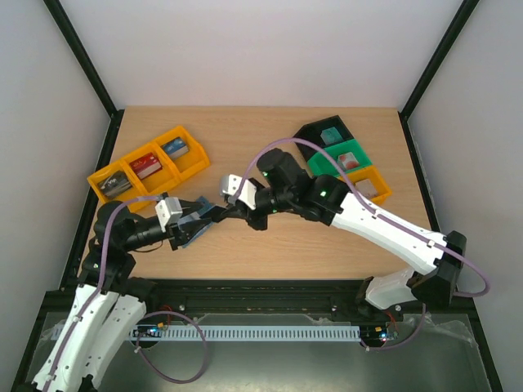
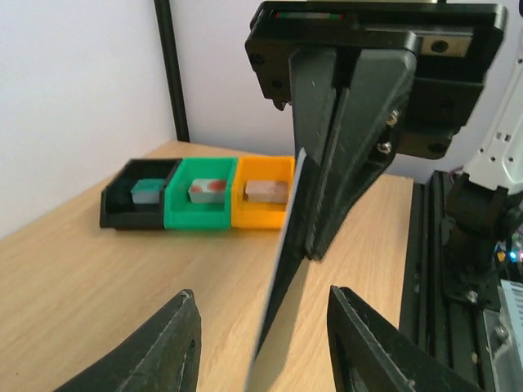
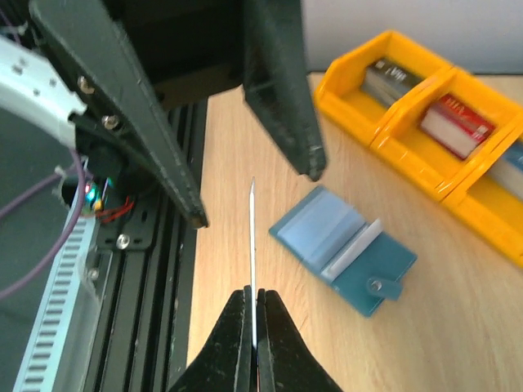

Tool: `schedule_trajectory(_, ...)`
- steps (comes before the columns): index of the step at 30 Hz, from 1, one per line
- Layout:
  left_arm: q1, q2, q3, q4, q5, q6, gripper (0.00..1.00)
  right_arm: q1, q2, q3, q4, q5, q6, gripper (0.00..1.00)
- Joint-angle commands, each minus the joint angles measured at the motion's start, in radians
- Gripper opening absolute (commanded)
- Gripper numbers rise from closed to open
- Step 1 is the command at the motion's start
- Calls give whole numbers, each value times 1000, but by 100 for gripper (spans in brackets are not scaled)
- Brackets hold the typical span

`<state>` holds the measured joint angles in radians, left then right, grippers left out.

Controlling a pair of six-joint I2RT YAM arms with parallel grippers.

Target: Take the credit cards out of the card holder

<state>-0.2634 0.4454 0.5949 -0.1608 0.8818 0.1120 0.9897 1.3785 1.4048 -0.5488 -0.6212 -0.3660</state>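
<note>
Wood-grain table [image 1: 286, 245] from above: orange plastic trays [image 1: 196, 167] near the far-left corner hold blocks.

Left wrist view: the left gripper [image 2: 261, 296] is spread wide around a thin credit card [image 2: 282, 278], which the right gripper [image 2: 315, 245] clamps edge-on.

Only the right wrist view shows the card holder [image 3: 343, 257] clearly: open and flat on the table, towards the near-left corner.

- Light wooden table [image 1: 245, 135], smooth and evenly lit.
- Plain white walls [image 1: 261, 49] on three sides.
- Black frame posts [image 1: 82, 53] rising at the far corners.
</note>
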Motion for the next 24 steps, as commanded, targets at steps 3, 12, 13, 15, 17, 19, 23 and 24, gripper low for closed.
schedule_trajectory(3,-24,25,40,-111,-7,128,36,53,39,58,-128,76,-66,2)
schedule_trajectory(12,-50,39,25,-125,-7,152,22,69,51,77,-124,42,-84,2)
schedule_trajectory(13,-52,41,27,-125,-5,151,18,70,53,78,-125,28,-89,2)
schedule_trajectory(15,-53,38,24,-135,4,153,6,70,50,75,-119,11,-103,2)
schedule_trajectory(17,-53,29,21,-139,9,140,2,70,41,63,-101,15,-108,2)
schedule_trajectory(19,-50,18,20,-119,-2,94,2,70,25,39,-77,48,-103,2)
schedule_trajectory(23,-29,16,30,-118,-177,83,2,44,-46,-57,39,148,-53,65)
schedule_trajectory(24,-22,22,37,-144,-234,122,2,27,-73,-84,91,155,-34,85)
